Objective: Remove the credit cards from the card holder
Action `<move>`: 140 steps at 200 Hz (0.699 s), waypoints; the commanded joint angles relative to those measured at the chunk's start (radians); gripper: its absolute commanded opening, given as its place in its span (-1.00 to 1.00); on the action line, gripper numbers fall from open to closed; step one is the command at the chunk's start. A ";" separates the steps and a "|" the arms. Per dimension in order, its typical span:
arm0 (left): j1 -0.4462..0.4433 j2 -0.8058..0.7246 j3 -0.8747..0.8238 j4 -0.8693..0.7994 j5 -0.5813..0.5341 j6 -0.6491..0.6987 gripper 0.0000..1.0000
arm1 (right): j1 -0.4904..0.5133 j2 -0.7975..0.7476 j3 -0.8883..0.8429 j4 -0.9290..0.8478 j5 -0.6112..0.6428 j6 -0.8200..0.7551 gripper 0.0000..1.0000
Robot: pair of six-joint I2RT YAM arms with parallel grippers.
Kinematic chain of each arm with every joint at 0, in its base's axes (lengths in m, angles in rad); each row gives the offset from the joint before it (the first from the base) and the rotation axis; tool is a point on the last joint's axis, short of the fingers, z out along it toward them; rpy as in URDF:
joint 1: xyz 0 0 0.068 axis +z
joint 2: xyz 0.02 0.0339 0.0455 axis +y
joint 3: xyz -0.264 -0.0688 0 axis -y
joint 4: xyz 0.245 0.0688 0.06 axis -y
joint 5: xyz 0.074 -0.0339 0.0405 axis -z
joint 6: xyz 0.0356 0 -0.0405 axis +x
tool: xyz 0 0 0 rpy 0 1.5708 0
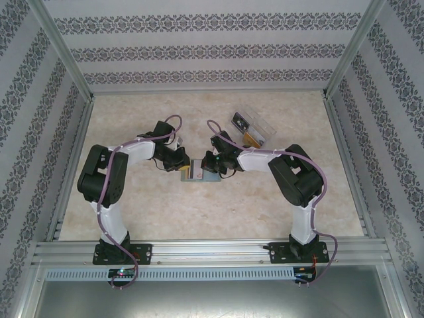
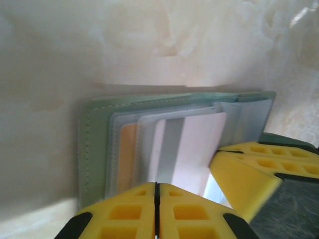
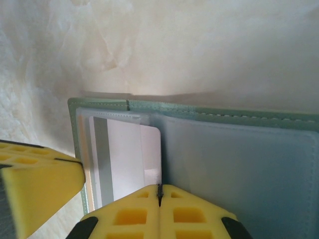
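Left end effector [image 2: 156, 191]: jaws fully together, only a dark seam between the yellow fingers. The tips sit at the near edge of the pale card [image 2: 199, 144] with the grey stripe. We can't tell whether that edge is pinched in the seam or just lies under the tips.

Right end effector [image 3: 159, 193]: also closed tight, tips down at the centre fold of the card holder [image 3: 224, 117], just beside the pale card's corner. We can't tell if it has anything pinched. In the left wrist view its fingers come in from the right and overlap the pale card's lower corner.

The card holder is grey-green and lies open and flat on the bench [image 2: 75, 50], clear sleeves [image 2: 244, 119] facing up. The pale card lies among the sleeves on the panel at the left arm's side. A golden-yellow card [image 2: 128, 149] sits in the sleeves nearer the holder's stitched outer edge.

From the top view we see the holder mid-bench, directly between the two end effectors, both arms folded inward onto it. A clear box [image 1: 255, 129] sits further back beside the right arm, apart from the holder. We see something dark and something golden at it, too small to identify.
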 commanded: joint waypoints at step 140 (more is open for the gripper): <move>-0.008 0.055 0.003 -0.035 -0.068 0.026 -0.87 | -0.023 0.037 -0.006 0.031 -0.069 0.010 -0.53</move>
